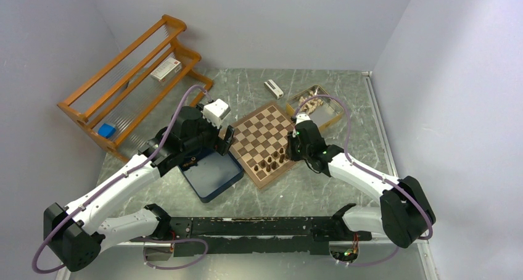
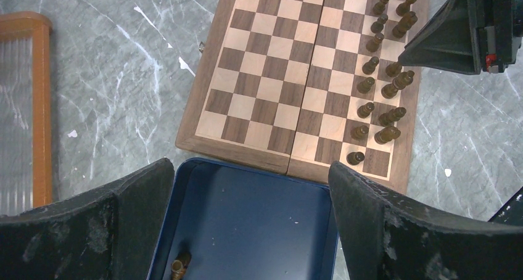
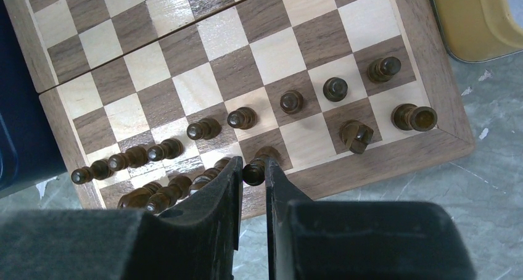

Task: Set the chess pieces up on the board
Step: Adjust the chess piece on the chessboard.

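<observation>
While the right tool [image 3: 253, 180] hovers over the board's edge nearest the right arm, its fingers pressed close on the head of one dark piece [image 3: 254, 171] in the outermost row, we see the board [image 1: 264, 143] lying cornerwise on the grey marbled tabletop [image 1: 345, 187]. We cannot tell whether the pinched piece rests on its square. The chess pieces [image 2: 370, 64] stand in two rows along that same edge of the board. Over the board's edge nearest the left arm hangs the left tool [image 2: 250, 168], its fingers spread wide and gripping nothing. Below it, just beside the board, sits a dark blue box [image 2: 259, 218] with dark pieces [image 2: 179, 269] lying inside. Near the board's far right corner we see a gold tin [image 3: 475, 27] holding pale pieces [image 1: 310, 103].
</observation>
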Controlling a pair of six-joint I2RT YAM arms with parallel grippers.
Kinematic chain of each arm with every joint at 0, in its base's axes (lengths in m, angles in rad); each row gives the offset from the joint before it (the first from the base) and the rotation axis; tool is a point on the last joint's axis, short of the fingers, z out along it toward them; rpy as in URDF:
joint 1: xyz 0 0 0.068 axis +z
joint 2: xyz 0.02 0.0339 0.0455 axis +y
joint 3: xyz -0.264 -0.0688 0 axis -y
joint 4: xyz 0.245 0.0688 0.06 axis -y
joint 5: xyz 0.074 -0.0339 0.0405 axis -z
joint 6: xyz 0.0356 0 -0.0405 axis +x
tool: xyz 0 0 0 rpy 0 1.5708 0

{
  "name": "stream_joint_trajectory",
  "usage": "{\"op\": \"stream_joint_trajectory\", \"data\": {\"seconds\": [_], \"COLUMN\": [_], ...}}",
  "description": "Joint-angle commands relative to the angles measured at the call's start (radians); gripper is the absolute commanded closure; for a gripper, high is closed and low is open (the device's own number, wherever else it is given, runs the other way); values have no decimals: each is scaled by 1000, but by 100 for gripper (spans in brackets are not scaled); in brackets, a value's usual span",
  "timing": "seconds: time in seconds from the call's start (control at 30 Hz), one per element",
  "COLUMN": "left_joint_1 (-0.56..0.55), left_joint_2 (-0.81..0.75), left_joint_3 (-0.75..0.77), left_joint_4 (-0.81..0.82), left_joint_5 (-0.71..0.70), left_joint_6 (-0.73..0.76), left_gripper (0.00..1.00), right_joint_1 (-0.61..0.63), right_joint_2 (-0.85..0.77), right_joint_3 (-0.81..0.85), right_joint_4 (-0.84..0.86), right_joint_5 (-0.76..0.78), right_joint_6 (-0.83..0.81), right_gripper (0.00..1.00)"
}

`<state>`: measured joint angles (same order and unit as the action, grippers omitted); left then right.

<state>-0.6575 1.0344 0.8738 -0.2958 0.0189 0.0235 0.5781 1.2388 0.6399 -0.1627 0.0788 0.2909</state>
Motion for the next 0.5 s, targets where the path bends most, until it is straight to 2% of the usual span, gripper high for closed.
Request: {"op": "stream_joint_trajectory", "data": {"seconds": [0.0,0.23,0.47], "left_joint_1": [-2,-1,-1], "left_joint_2": [-4,0,-1], "left_joint_3": [1,2,1], "left_joint_4": [23,22,22], "left_joint_5": [-17,-17,-50], "left_joint_6": [8,9,6], "left_gripper": [0,0,0], "right_joint_1": [8,9,8], "right_joint_2": [5,8,-16], "right_joint_3": [-17,0,21], "right_joint_4": [30,9,-16], "right_joint_5": [-3,-1,22], "right_joint_6": [5,7,18], "right_gripper": [86,83,67]}}
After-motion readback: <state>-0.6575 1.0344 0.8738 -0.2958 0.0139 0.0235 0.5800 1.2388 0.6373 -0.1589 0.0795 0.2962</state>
